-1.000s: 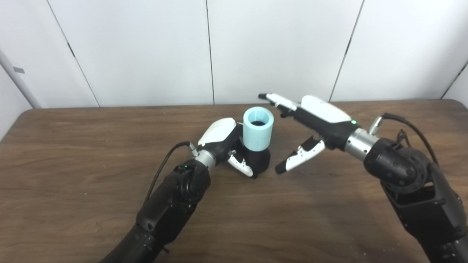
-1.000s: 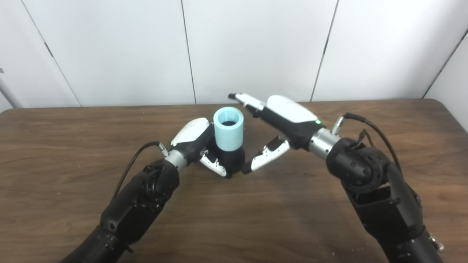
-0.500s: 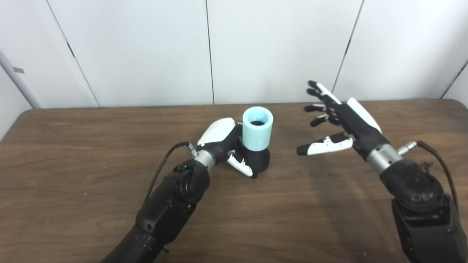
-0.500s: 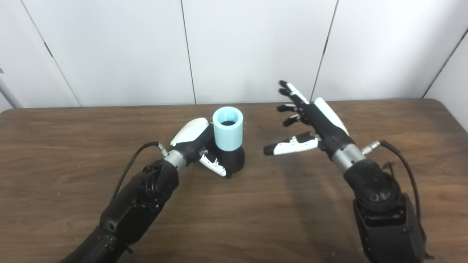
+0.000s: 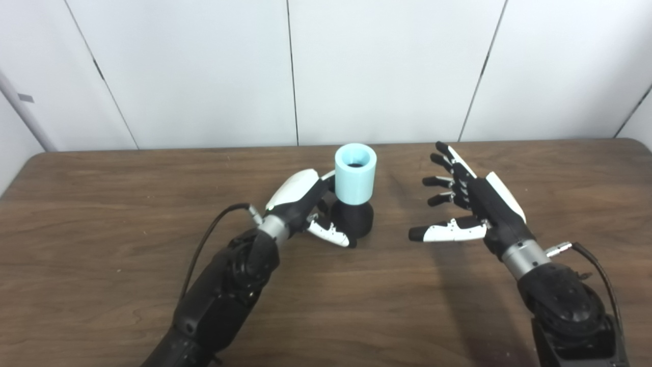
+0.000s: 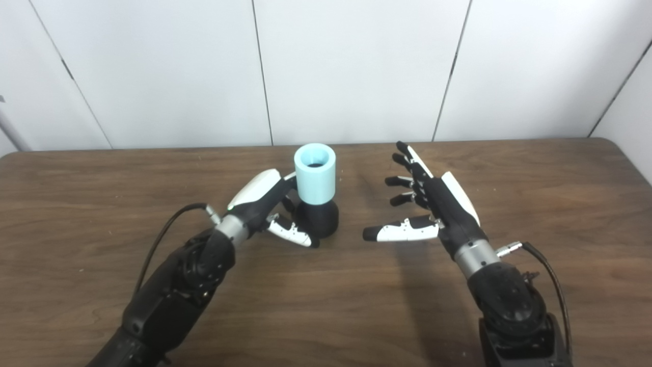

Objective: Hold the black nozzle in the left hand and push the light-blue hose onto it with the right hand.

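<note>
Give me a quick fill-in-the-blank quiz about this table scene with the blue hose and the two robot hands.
1. The light-blue hose stands upright on top of the ____ nozzle.
2. The right hand is ____, holding nothing.
3. Both parts rest on a dark brown ____ table.
4. The hand closest to the nozzle is the ____ hand.

Missing words: black; open; wooden; left

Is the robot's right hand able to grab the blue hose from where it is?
Probably yes. The right hand is open, and only bare table lies between it and the blue hose; the left hand sits on the far side.
</note>
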